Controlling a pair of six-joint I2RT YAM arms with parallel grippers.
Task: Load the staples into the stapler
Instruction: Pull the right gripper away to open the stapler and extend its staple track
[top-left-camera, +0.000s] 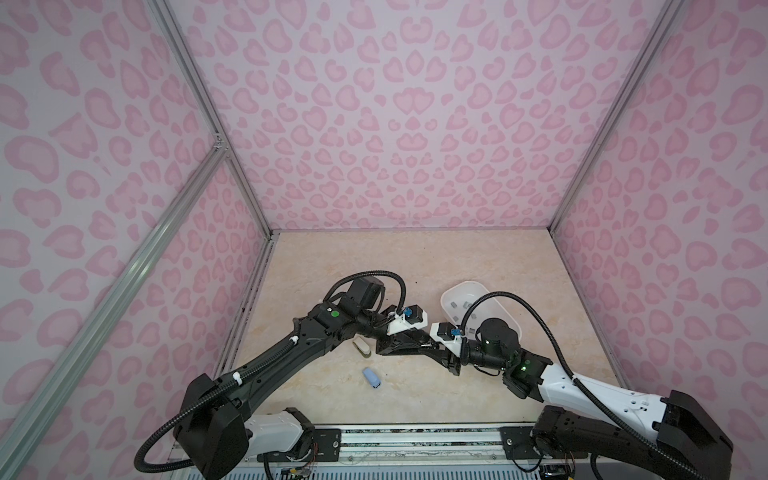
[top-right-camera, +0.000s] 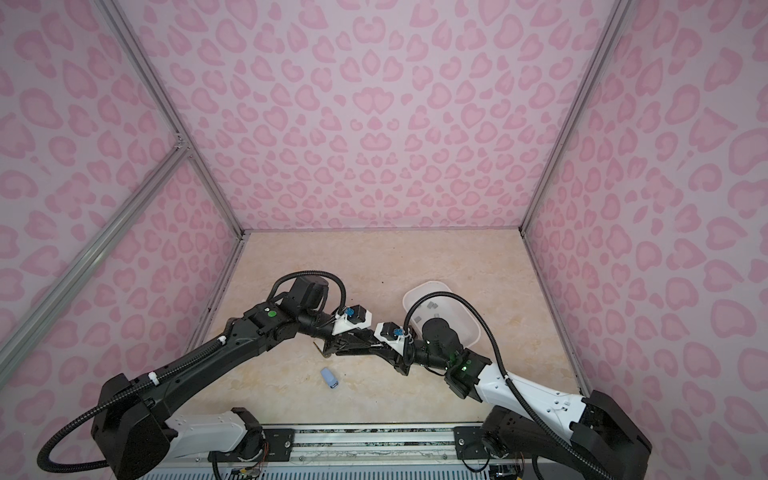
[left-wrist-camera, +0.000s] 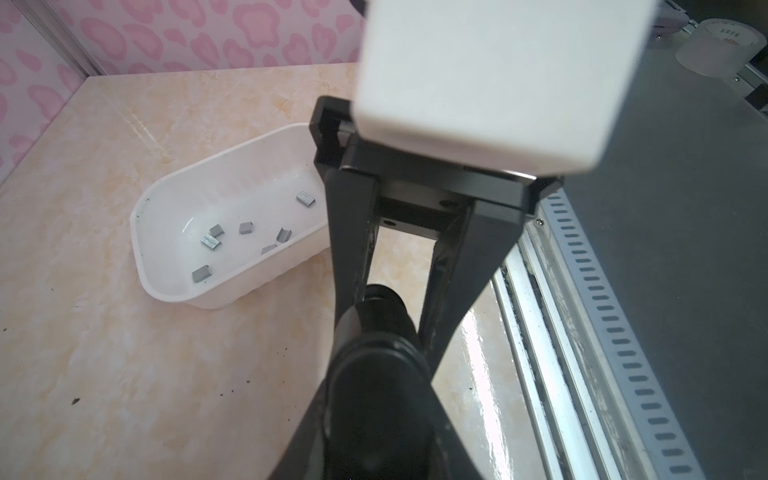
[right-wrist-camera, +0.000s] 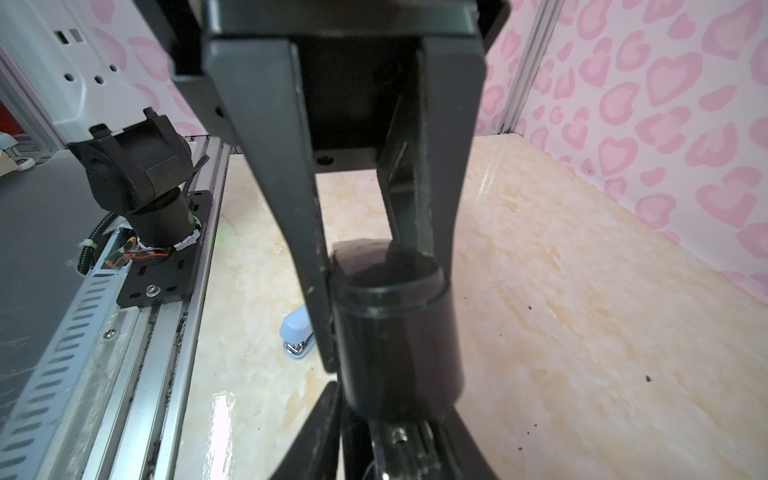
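Observation:
A black stapler (top-left-camera: 386, 349) (top-right-camera: 353, 351) is held above the table's middle between both grippers. My left gripper (top-left-camera: 405, 347) (left-wrist-camera: 378, 365) is shut on one end of it. My right gripper (top-left-camera: 430, 351) (right-wrist-camera: 395, 399) faces it from the other side, with its fingers closing on both sides of the stapler's other end (left-wrist-camera: 384, 303). Bare metal of the stapler's inside shows between the right fingers. The staples (left-wrist-camera: 212, 241) (top-left-camera: 457, 303) lie as several small grey blocks loose in a white tray (left-wrist-camera: 141, 249) (top-left-camera: 451, 291) (top-right-camera: 428, 286), behind the right arm.
A small light blue stapler (top-left-camera: 371, 377) (top-right-camera: 328, 377) (right-wrist-camera: 297, 336) lies on the table in front of the grippers. A beige stapler (top-left-camera: 361, 347) sits beside the left forearm. Pink patterned walls close in three sides, and a metal rail (top-left-camera: 415, 440) runs along the front edge.

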